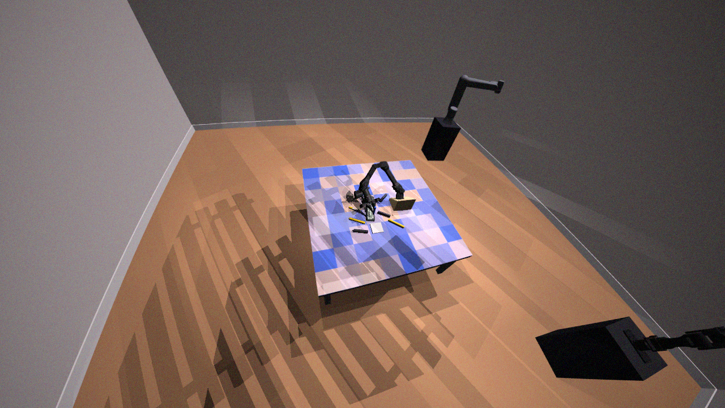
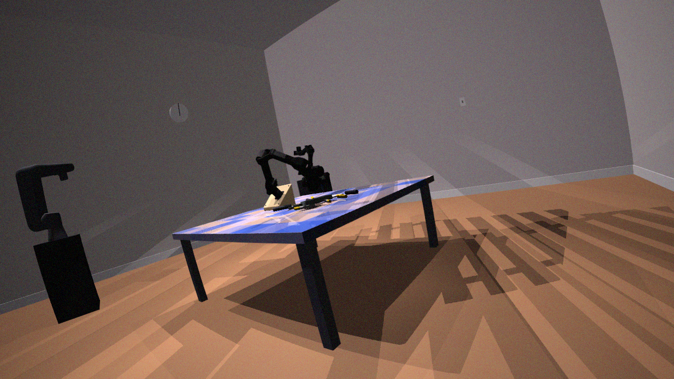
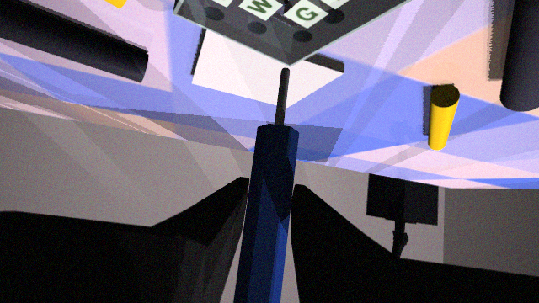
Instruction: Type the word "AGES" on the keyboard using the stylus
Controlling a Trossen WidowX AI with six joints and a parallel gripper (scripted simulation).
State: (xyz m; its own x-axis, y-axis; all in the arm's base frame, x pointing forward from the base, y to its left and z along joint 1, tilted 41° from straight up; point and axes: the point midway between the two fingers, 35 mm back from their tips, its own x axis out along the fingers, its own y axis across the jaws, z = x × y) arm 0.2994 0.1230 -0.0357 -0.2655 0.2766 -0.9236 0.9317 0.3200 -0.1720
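My gripper [image 3: 270, 191] [image 1: 366, 207] is shut on the blue stylus [image 3: 269, 185]. The stylus points away from me and its thin dark tip [image 3: 281, 94] ends just short of the near corner of the dark keyboard [image 3: 290, 46] [image 1: 370, 213]. White keys marked W [image 3: 261, 7] and G [image 3: 306, 13] show at the top of the wrist view. In the exterior view the arm [image 2: 287, 162] bends low over the table [image 2: 264, 226] with the gripper down among the small objects.
A white card [image 3: 236, 71] [image 1: 376, 228] lies beyond the stylus tip, beside the keyboard. A yellow cylinder [image 3: 442, 115] lies to the right, dark cylinders at the far left [image 3: 72, 42] and far right [image 3: 520, 55]. A tan wedge block [image 1: 402, 203] [image 2: 279, 195] stands by the arm's base.
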